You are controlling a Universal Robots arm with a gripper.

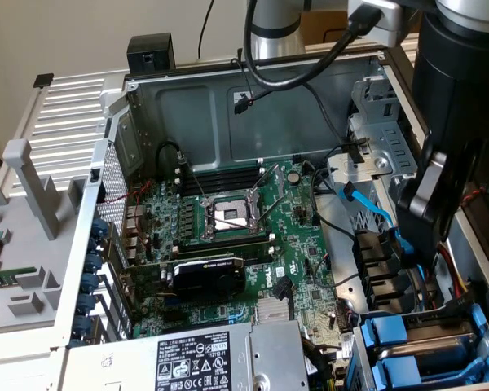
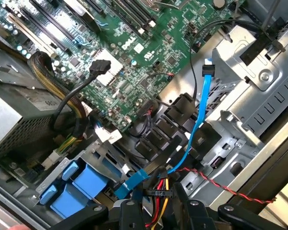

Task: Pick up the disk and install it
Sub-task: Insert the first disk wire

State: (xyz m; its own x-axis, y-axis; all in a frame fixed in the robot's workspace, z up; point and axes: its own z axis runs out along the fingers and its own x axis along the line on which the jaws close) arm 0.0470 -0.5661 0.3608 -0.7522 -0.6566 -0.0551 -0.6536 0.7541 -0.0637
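Note:
My gripper (image 2: 161, 213) hangs inside the open computer case, over the bundle of red and yellow wires beside the drive cage. Its two black fingers (image 2: 128, 211) stand apart, with only wires showing through the gap, so it is open and holds nothing. Bright blue carrier ends (image 2: 86, 184) sit in the drive cage close to the fingers, also visible as blue carrier ends (image 1: 391, 338) at the case's corner on the exterior view's right. The disk's silver body and label are hidden. The black arm (image 1: 448, 122) reaches down on the exterior view's right.
The green motherboard (image 1: 228, 236) with its processor socket (image 1: 228, 216) and a black graphics card (image 1: 208, 273) fills the case floor. The grey power supply (image 1: 204, 362) lies next to the cage. A blue data cable (image 2: 201, 110) and black connectors (image 2: 158, 136) cross the space beside my fingers.

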